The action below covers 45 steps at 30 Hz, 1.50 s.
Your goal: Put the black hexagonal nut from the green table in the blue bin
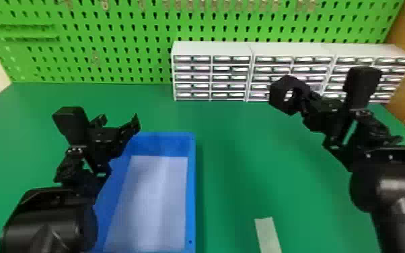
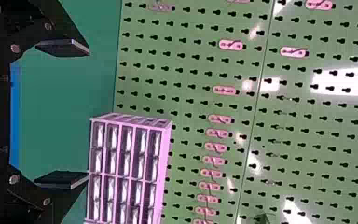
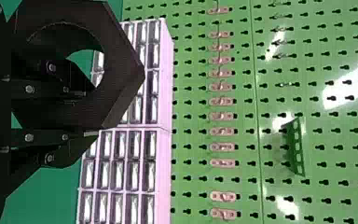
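1. Nut [image 3: 123, 65]: it is in my right claw [image 3: 91, 114], at 2 o'clock from the centre of the head view, in front of the drawers [image 1: 212, 72]. It appears raised off the table [image 1: 238, 151].

2. Right claw: closed on the nut's wall. One finger sits in the hole, the other bears on the outer side. I judge this grip sound: the wall is narrow enough to pinch, and the finger in the hole should limit slip.

3. Left claw [image 2: 88, 114]: open and holding nothing, at 9 o'clock, overlapping the bin's far-left corner in the head view. I see no need for it in this job.

4. Bin [image 1: 192, 188]: at 7 o'clock, open side up. Its place between the arms presumably keeps it in reach of both. The pale base [image 1: 158, 202] gives me a clear target.

5. Strip [image 1: 268, 235]: on the table at 5 o'clock. I cannot tell its purpose.

6. Step in hand: transfer. The pick is done; the release is not. Move the nut toward 8 o'clock until it is over the base, lower it, then open the claw.

7. Caution: the nut juts well past the fingers. It could catch the bin's rim or strike the left claw; allow clearance for both.
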### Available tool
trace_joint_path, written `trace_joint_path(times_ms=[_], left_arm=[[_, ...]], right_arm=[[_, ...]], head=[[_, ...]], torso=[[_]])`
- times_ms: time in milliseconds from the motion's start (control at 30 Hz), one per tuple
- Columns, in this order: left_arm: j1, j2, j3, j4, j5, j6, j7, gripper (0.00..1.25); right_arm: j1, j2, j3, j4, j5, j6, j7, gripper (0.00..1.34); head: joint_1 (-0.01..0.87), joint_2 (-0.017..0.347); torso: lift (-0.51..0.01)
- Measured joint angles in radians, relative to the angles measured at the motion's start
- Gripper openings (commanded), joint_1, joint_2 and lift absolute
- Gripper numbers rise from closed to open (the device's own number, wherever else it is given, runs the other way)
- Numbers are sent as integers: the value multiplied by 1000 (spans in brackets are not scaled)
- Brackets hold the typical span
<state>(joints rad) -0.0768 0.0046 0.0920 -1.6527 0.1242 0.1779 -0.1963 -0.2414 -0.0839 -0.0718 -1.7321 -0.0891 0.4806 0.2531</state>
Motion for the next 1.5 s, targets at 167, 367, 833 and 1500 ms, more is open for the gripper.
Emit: trace_joint_path(times_ms=[167, 367, 833, 1500], left_arm=[[0, 0, 1, 0, 0, 0, 0, 927], [0, 0, 1, 0, 0, 0, 0, 927], [2, 0, 3, 0, 2, 0, 0, 928], [-2, 0, 0, 0, 3, 0, 0, 928]], right_arm=[[15, 7, 2, -3, 6, -19, 0, 304], [31, 5, 13, -8, 13, -32, 0, 304], [58, 3, 23, -29, 20, -53, 0, 304], [43, 8, 39, -30, 27, -30, 0, 304]], head=[[686, 51], [686, 51], [686, 51], [686, 51]], torso=[[-97], [-97], [-97], [-97]])
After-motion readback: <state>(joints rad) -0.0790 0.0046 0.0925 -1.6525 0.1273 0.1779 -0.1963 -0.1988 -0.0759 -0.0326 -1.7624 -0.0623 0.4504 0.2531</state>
